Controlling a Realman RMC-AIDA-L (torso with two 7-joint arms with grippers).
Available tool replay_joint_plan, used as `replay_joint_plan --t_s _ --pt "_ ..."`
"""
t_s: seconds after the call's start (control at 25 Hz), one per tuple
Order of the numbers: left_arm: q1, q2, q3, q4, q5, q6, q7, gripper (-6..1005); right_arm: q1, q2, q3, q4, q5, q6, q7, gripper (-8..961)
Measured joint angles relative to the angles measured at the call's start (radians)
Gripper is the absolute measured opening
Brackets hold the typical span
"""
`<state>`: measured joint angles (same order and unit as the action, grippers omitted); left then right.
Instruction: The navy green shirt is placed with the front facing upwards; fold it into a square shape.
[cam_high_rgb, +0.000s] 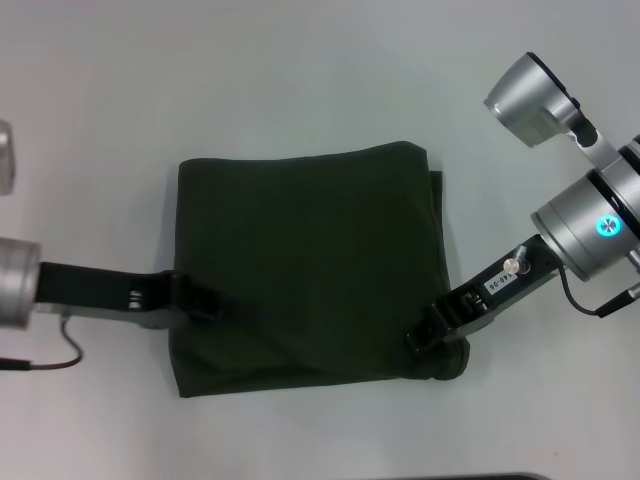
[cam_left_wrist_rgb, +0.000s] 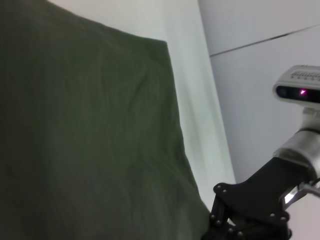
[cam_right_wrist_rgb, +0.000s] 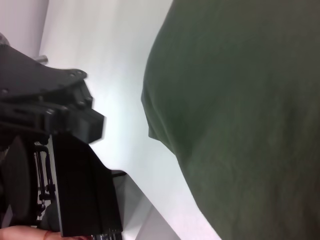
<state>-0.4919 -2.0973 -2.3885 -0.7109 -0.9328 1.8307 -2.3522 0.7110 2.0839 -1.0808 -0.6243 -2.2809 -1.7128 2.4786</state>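
On the white table (cam_high_rgb: 300, 70), the navy green shirt (cam_high_rgb: 310, 265) lies folded into a rough square, with the left gripper (cam_high_rgb: 200, 300) and right gripper (cam_high_rgb: 432, 335) at its near corners. Head view alone shows both; whether either is clenched or released cannot be told. Left wrist view shows the right gripper beside the cloth edge.

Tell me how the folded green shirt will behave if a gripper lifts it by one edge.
The navy green shirt is soft layered cloth, so it would likely droop and unfold. It looks light, and probably bunches rather than slides on the table. The left gripper and right gripper sit at its near edge.
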Motion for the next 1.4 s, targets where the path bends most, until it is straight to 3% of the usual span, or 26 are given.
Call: replay_joint_plan --t_s 0.2,0.36,0.84,1.2,1.4 --pt "-0.031 -0.038 0.059 0.018 0.007 -0.087 -0.022 0 -0.001 -0.001 0.000 0.001 -0.007 0.007 0.001 0" --pt "-0.037 -0.050 0.165 0.010 0.032 -0.192 -0.076 0 -0.001 -0.002 -0.003 0.001 -0.044 0.031 0.015 0" --pt "-0.038 -0.037 0.166 0.003 0.075 -0.213 -0.098 1 0.005 -0.001 -0.009 -0.005 -0.069 0.049 0.029 0" --pt "-0.037 -0.022 0.165 -0.008 0.083 -0.210 -0.107 0 -0.001 -0.017 -0.004 -0.024 -0.095 0.041 0.043 0" --pt "-0.031 -0.021 0.141 -0.048 0.066 -0.146 -0.101 0 -0.010 -0.025 0.048 -0.090 -0.090 -0.033 0.035 0"
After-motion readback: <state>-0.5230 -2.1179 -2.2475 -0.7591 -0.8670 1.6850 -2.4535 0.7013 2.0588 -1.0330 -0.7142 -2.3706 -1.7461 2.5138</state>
